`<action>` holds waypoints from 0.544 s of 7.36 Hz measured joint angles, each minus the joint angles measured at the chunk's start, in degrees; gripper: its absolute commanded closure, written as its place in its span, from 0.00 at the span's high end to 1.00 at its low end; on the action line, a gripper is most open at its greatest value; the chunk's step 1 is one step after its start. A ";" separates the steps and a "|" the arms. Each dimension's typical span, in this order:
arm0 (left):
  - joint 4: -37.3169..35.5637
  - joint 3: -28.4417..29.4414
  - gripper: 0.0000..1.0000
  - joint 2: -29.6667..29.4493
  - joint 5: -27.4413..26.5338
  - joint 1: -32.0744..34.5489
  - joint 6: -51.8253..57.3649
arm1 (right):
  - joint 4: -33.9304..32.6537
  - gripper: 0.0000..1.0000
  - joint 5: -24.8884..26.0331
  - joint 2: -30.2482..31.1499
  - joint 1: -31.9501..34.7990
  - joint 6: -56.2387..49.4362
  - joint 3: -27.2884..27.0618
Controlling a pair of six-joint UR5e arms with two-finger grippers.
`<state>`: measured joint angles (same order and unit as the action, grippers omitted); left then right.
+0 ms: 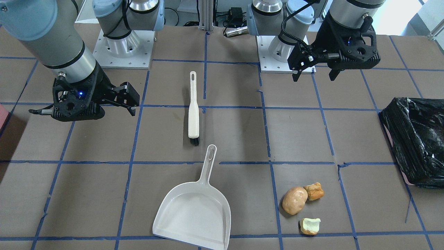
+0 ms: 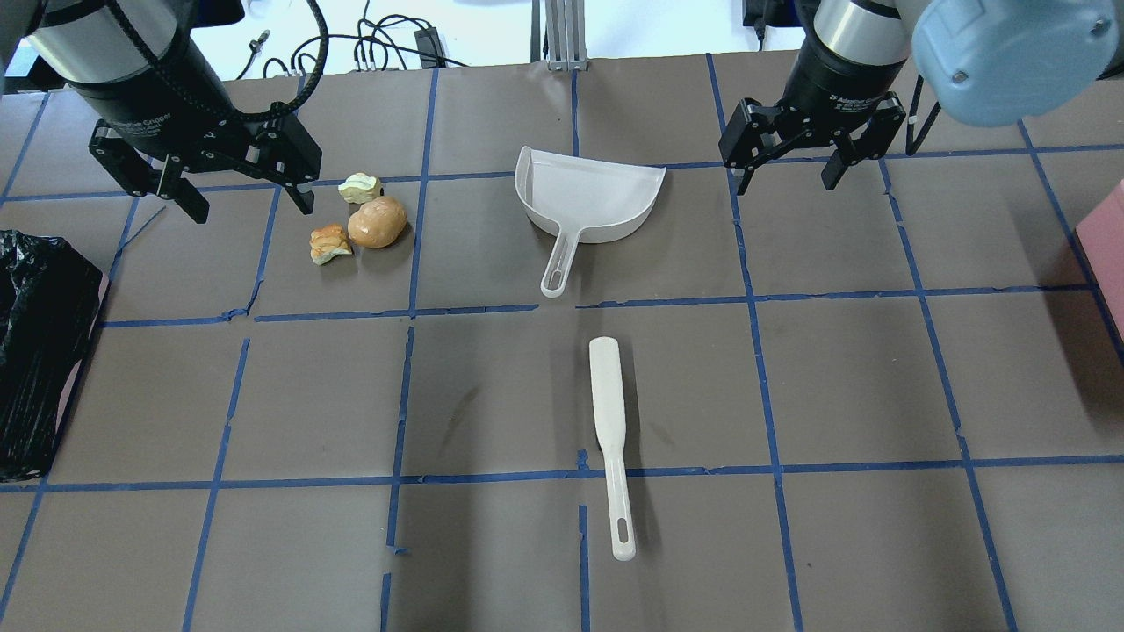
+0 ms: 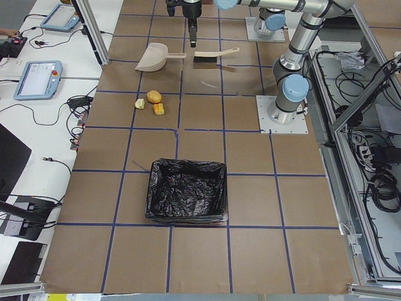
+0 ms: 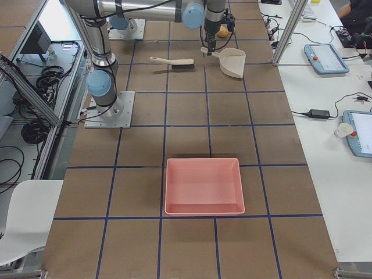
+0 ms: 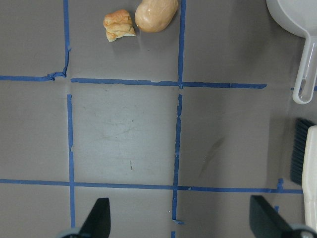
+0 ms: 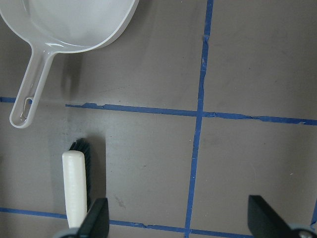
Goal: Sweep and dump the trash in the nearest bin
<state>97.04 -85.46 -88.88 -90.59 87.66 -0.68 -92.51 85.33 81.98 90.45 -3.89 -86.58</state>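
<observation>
Smooth white plastic, faintly glossy, on dustpan (image 2: pixel 588 197) and brush (image 2: pixel 606 404) between left gripper (image 2: pixel 251 206) and right gripper (image 2: pixel 788 183) — dark bristles (image 6: pixel 81 146) at the brush head. Crinkly, glossy black plastic over the bin (image 2: pixel 35 351), outboard of the left gripper. Matt brown table (image 2: pixel 843 377), blue tape (image 2: pixel 749 299). Beside that gripper: smooth-skinned tan lump (image 2: pixel 378 221), rough crusty chunk (image 2: pixel 329 244).

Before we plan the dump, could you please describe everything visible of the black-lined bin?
The bin is a rectangular, open-topped box lined with a crinkly, glossy black plastic bag folded over its rim; a pink sliver shows under the bag's edge. It stands upright on the table toward the robot's left end, looks empty inside, and touches only the table.
</observation>
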 measured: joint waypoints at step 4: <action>-0.08 0.35 1.00 -0.08 0.06 0.04 -0.02 | 0.30 1.00 6.38 0.58 0.00 3.68 -0.01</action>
<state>96.96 -85.11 -88.95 -90.54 87.70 -0.70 -92.22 91.71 82.56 90.45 -0.21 -86.59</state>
